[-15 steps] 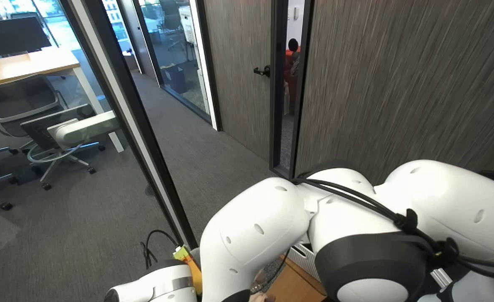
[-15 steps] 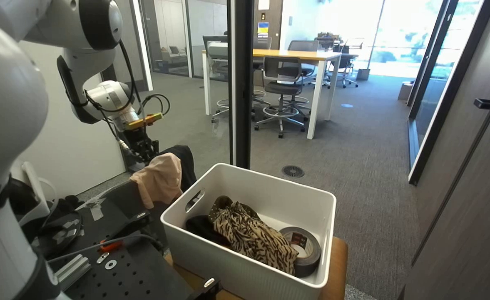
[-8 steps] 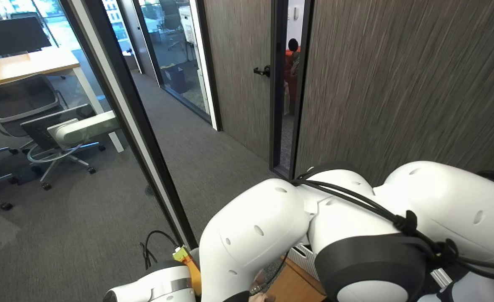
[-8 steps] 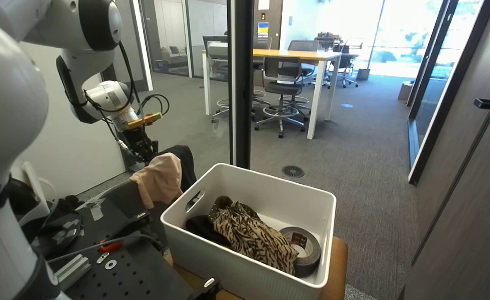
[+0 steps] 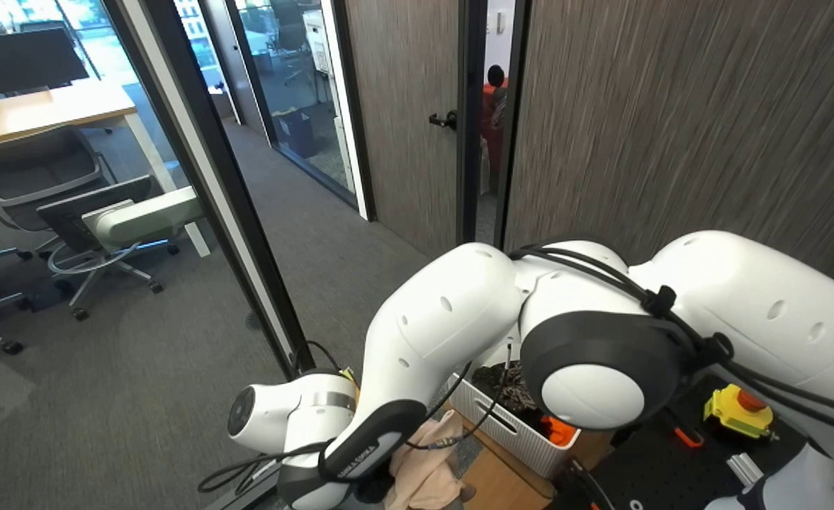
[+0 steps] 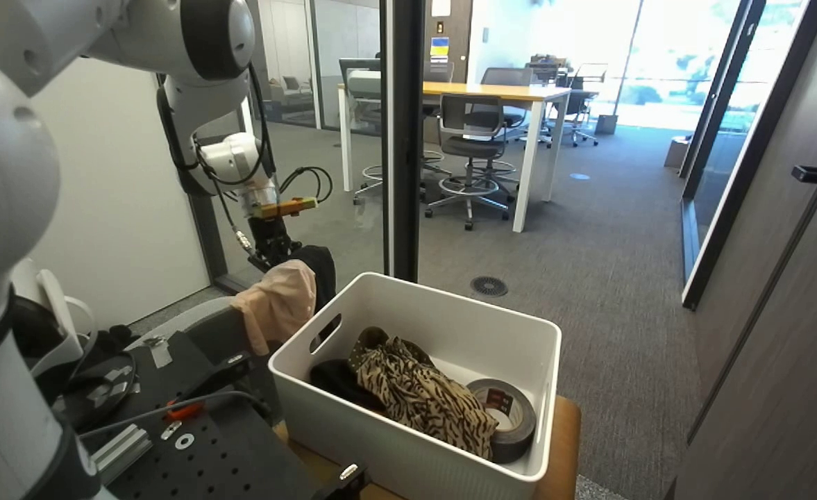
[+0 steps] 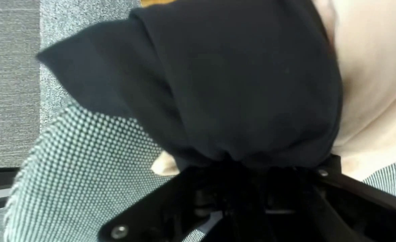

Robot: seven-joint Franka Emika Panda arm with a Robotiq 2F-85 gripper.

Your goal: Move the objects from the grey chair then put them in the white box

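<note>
Cloth [image 6: 276, 302] of a soft peach-beige, seen in both exterior views, lies draped over the grey chair [image 7: 83, 174]. Above that chair the gripper [image 7: 235, 164] has its jaws drawn tight together, pinching a bunched black cloth [image 7: 245, 87] just beside the pale piece. Next to the chair stands the white box [image 6: 408, 451], with a dark-striped bundle [image 6: 422, 396] and a tape roll [image 6: 519, 437] inside.

- Wrist view: cloth A [image 7: 231, 80] in gripper [image 7: 231, 164], over chair [image 7: 100, 178]; cloth B [image 7: 372, 77] right of cloth A.
- In an exterior view: cloth B draped on chair, cloth A behind it, to right.
- Same view: box [image 6: 450, 319] right of chair.
- In box: bundle [image 6: 425, 396]; tape roll [image 6: 516, 442] at its right end.
- Behind box: post [image 6: 401, 173]; beyond, table [image 6: 481, 88], office chair [image 6: 470, 118] before it.
</note>
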